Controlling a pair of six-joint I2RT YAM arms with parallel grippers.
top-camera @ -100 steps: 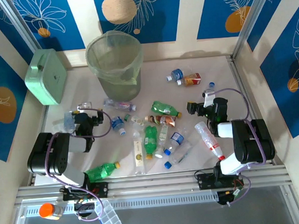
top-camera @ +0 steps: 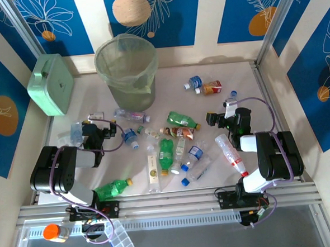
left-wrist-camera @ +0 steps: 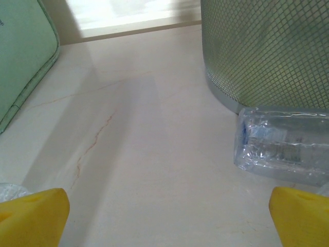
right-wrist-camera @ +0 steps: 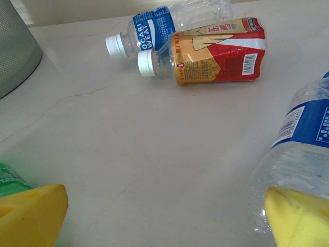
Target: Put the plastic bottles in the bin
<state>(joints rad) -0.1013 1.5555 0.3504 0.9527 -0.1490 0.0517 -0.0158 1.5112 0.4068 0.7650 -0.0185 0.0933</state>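
More than a dozen plastic bottles [top-camera: 165,151] lie loose on the tabletop [top-camera: 240,74], all outside the bin [top-camera: 127,70], most in front of it and to its front-right. Bin stands upright at the far side, liner bag in it, with a mint-green box [top-camera: 50,84] to its left. Left tool [left-wrist-camera: 167,216] sits front-left of the bin, low over the tabletop. It is open, its yellow pads [left-wrist-camera: 31,216] wide apart with bare tabletop between them, gripping nothing. One clear bottle [left-wrist-camera: 282,149] lies on its side just beside the bin's base, on the near side. Right tool [right-wrist-camera: 164,216] is well off to the bin's front-right, also open and empty. A blue-label bottle [right-wrist-camera: 154,28] and a red-label bottle [right-wrist-camera: 216,51] lie touching side by side, right of the bin, white caps pointing toward it.
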